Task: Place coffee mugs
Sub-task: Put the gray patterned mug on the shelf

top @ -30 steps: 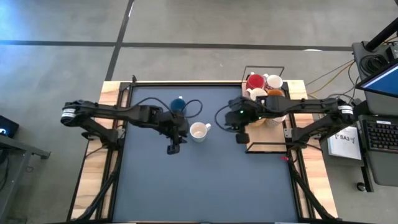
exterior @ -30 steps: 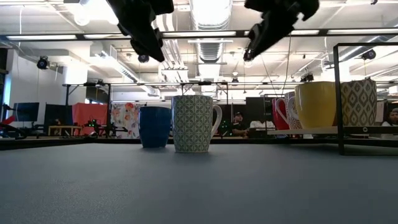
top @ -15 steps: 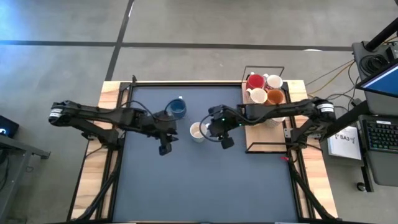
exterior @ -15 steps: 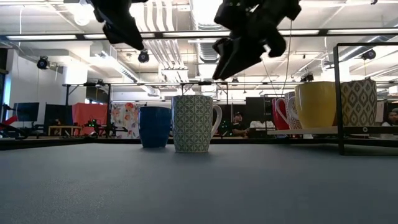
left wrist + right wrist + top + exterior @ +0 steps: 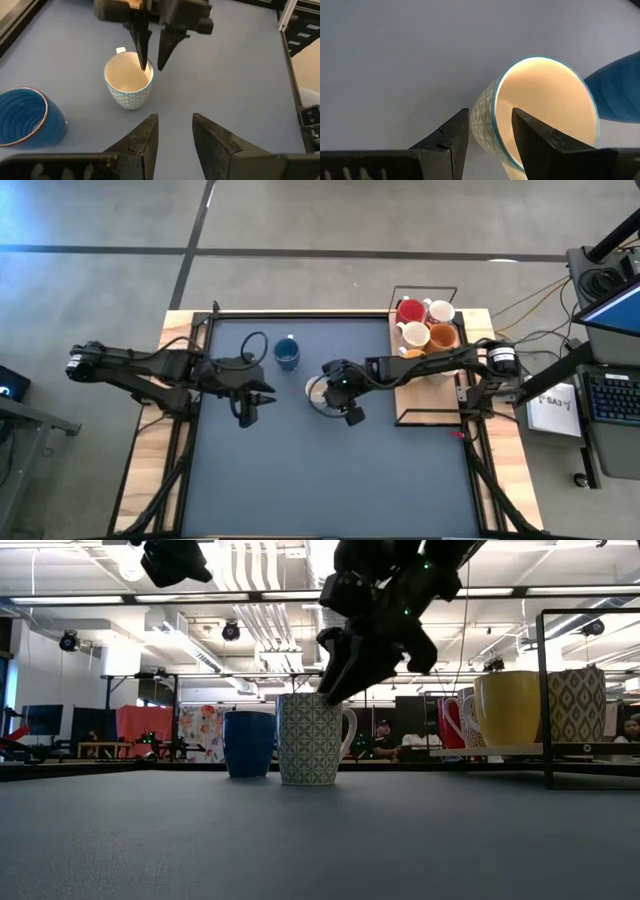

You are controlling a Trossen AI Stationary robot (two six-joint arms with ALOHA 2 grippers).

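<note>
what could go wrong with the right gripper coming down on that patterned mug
1. The right gripper straddles the rim of the patterned mug, one finger inside, one outside; a slightly off descent could strike the rim and tip the mug.
2. The blue mug stands close beside it, so a shove or swing on lifting could knock it.
3. A grip on one thin wall may let the mug tilt or slip. The left gripper waits apart, open.

The right pincer hangs open over the patterned white mug's rim, a blue mug just beside it.
</note>
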